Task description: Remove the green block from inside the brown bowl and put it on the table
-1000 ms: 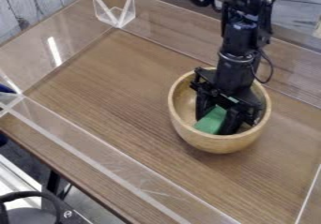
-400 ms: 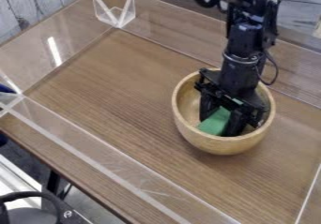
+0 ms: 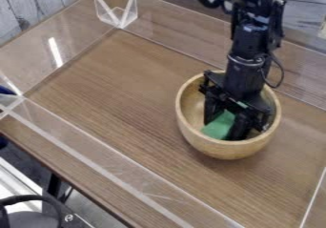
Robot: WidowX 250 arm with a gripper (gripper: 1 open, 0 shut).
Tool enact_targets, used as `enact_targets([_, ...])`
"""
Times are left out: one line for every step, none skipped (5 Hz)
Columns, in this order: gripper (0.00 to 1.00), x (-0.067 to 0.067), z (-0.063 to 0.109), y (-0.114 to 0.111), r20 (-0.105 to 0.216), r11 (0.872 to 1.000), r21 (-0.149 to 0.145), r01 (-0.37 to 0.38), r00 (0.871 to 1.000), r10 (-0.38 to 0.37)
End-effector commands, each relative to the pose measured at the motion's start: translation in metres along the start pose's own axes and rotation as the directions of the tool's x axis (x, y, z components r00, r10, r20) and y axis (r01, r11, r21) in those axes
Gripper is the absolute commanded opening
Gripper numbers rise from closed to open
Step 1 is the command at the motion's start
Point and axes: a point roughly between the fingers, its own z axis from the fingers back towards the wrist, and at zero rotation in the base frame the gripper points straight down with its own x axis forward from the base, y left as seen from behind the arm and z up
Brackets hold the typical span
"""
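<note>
Hardly anything has shifted since the earlier frame: the bowl sits slightly further right and forward, the pincer (image 3: 239,111) a touch altered over it. Leftmost, bare table (image 3: 109,79) stretches away. Next comes the brown bowl (image 3: 192,136), likely smooth, stiff wood that might slide if nudged. Inside it lies the green block (image 3: 220,126), partly hidden; I'd guess light and rigid, best taken across its narrow sides near the middle. Rightmost, the pincer reaches down into the bowl, fingers apart; whether it grips the block, I cannot tell.
</note>
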Motion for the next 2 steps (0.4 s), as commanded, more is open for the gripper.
enact_targets([0.00, -0.008, 0.019, -0.004, 0.042, 1.000, 0.001, 0.015, 0.999, -0.015])
enact_targets([0.00, -0.009, 0.039, 0.013, 0.087, 0.999, 0.006, -0.033, 0.996, 0.033])
